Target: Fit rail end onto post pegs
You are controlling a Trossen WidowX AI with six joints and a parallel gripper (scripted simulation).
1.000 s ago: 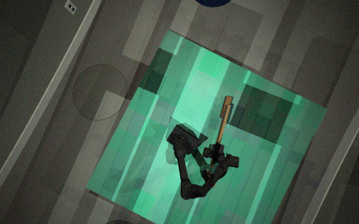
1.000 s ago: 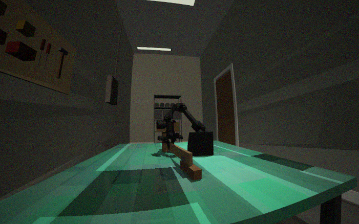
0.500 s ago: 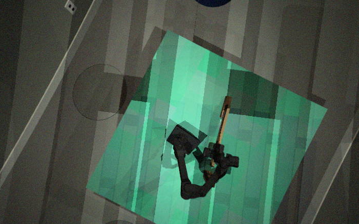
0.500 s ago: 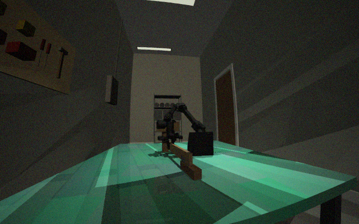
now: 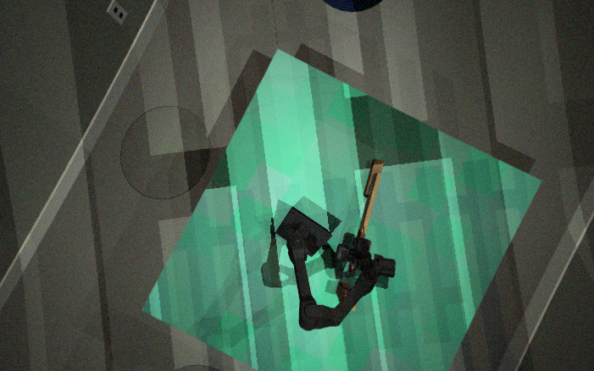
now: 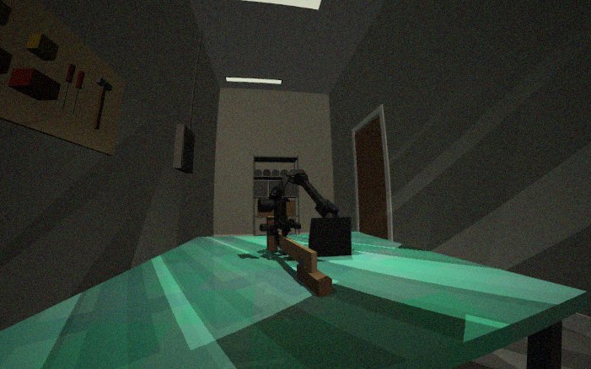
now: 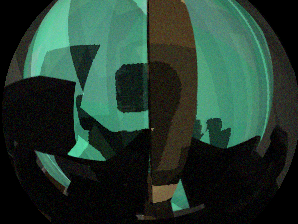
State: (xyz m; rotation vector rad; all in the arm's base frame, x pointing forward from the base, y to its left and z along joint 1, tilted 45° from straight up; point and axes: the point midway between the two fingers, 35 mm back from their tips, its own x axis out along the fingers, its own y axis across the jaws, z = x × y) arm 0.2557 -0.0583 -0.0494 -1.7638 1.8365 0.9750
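The long wooden rail [image 5: 369, 202] [image 6: 298, 252] [image 7: 169, 90] runs across the green table [image 5: 290, 115] [image 6: 187, 302]. Its far end sits at the low footboard block [image 5: 375, 171] [image 6: 319, 280]. My gripper [image 5: 357, 249] [image 6: 283, 227] [image 7: 158, 132] is shut on the rail close to its post end and holds that end off the table. The short wooden post [image 5: 342, 289] [image 6: 270, 237] stands just beyond it, partly hidden by my arm. The pegs and the holes in the rail's end are hidden, so I cannot tell whether they meet.
The arm's black base box [image 5: 303, 229] [image 6: 330, 236] stands beside the rail on the table. The table's edges drop off on all sides. A door and a shelf stand at the back of the room, away from the table.
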